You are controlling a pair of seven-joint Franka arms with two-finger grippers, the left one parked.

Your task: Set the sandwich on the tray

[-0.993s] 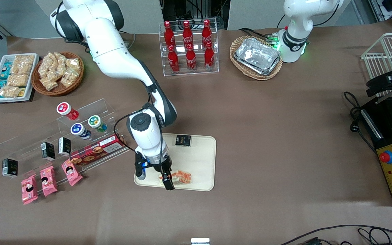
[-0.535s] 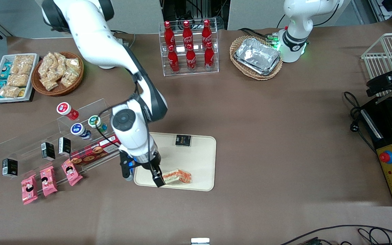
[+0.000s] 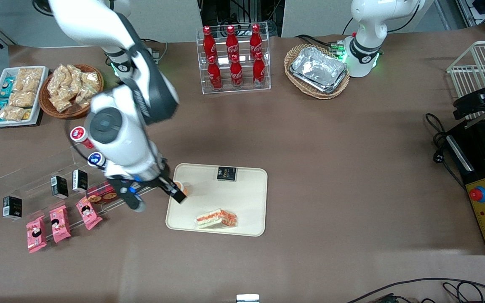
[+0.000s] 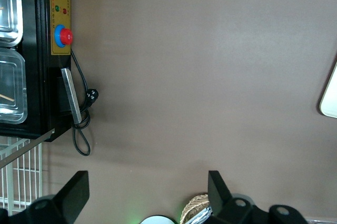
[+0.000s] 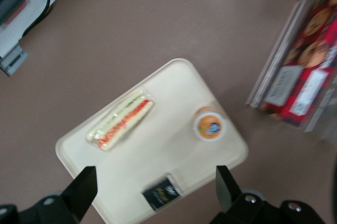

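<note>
The sandwich lies flat on the tray, close to the tray's rim nearest the front camera, its orange-red filling showing along one edge through the clear wrap; nothing is touching it. The tray sits on the brown bench. A little farther from the camera, by the tray's corner toward the working arm's end, stands a small orange-lidded cup, and at the tray's rim farthest from the camera rests a small black packet.

The hand hangs above that same corner of the tray, well apart from the sandwich, and from the wrist view its two fingers stand wide apart with nothing between them. Just beside it, toward the working arm's end, is the clear stepped rack with the red biscuit box, some small black cartons and round-lidded cups, though the arm hides part of it, so I can't be sure of everything on it. Three pink snack packets lie at the rack's foot.

Farthest off stand the cola bottles in their clear stand
</note>
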